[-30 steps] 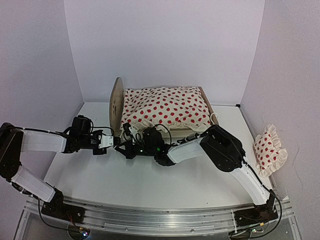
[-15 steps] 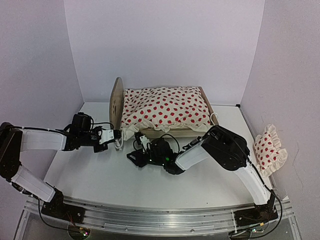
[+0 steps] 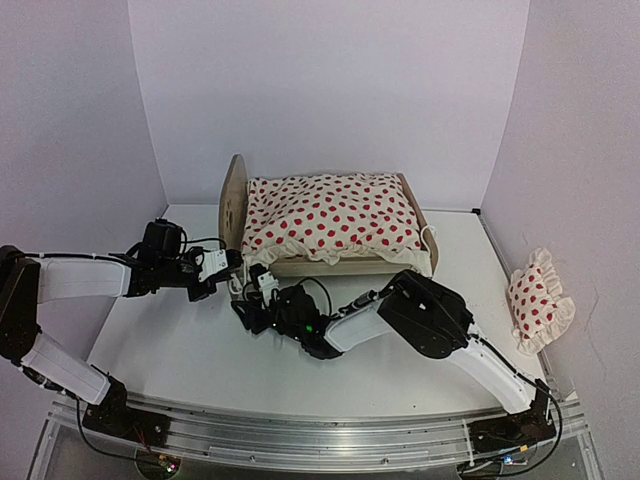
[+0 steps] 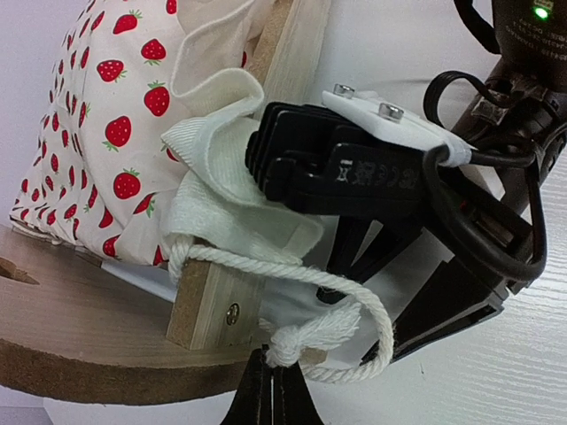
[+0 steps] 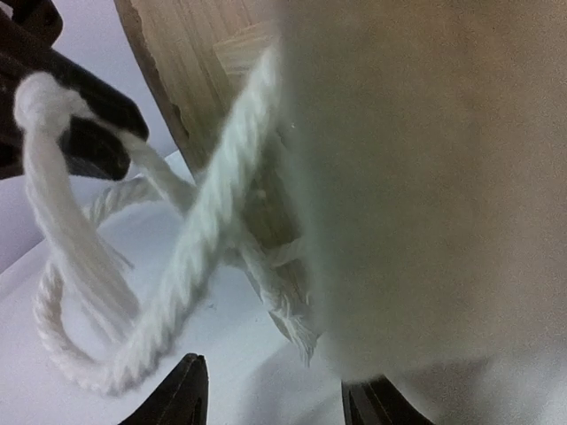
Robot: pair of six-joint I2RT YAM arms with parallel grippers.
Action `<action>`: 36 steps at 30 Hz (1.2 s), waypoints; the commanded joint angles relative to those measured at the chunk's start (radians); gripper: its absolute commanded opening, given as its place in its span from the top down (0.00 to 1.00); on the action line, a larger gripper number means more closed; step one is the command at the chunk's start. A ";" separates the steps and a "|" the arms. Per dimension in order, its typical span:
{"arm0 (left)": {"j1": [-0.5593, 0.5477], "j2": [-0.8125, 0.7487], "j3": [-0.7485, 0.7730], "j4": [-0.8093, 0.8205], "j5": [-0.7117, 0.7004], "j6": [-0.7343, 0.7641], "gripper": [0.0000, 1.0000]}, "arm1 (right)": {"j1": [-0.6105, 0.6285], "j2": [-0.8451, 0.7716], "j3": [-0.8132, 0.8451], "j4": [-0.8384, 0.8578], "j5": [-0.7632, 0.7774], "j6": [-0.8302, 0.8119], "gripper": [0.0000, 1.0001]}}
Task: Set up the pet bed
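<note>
step, likely: securing duvet (image 3: pixel 330 215) on pet bed (image 3: pixel 330 266) | left pincer (image 4: pixel 273 372) is pinching the cord (image 4: pixel 266 263) knot, the cord looped slack | right pincer (image 5: pixel 276 397) is hovering spread nearby

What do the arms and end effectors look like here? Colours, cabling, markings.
Left arm and right arm: white link shells, black joints, thin black cables. Right end effector: black, white two-screw plate, looped cables, green LED. Left end effector: black fingers.
</note>
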State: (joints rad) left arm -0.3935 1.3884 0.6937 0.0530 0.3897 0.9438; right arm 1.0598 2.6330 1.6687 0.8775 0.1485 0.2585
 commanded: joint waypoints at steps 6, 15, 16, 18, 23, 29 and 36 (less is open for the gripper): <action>0.000 -0.028 0.040 -0.013 0.018 -0.033 1.00 | -0.004 0.107 0.154 0.016 0.092 -0.039 0.58; 0.000 -0.052 0.123 -0.079 0.015 -0.175 1.00 | -0.005 0.065 0.092 0.066 0.123 -0.012 1.00; 0.001 -0.065 0.146 -0.105 0.018 -0.198 1.00 | -0.004 0.034 0.045 0.067 0.128 0.002 1.00; 0.001 -0.093 0.187 -0.134 0.008 -0.234 1.00 | -0.003 -0.028 -0.055 0.063 0.149 0.046 1.00; 0.005 -0.169 0.260 -0.104 -0.119 -0.288 1.00 | 0.016 -0.224 -0.326 -0.045 0.227 0.141 1.00; 0.051 -0.167 0.305 -0.087 -0.221 -0.270 1.00 | 0.017 -0.319 -0.453 -0.226 0.227 0.243 1.00; 0.129 -0.161 0.350 -0.081 -0.195 -0.242 1.00 | 0.018 -0.351 -0.554 -0.342 0.221 0.391 1.00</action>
State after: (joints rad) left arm -0.3307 1.2791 0.9157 -0.2209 0.2621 0.6839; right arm 1.0733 2.3125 1.1957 0.7327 0.3486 0.5269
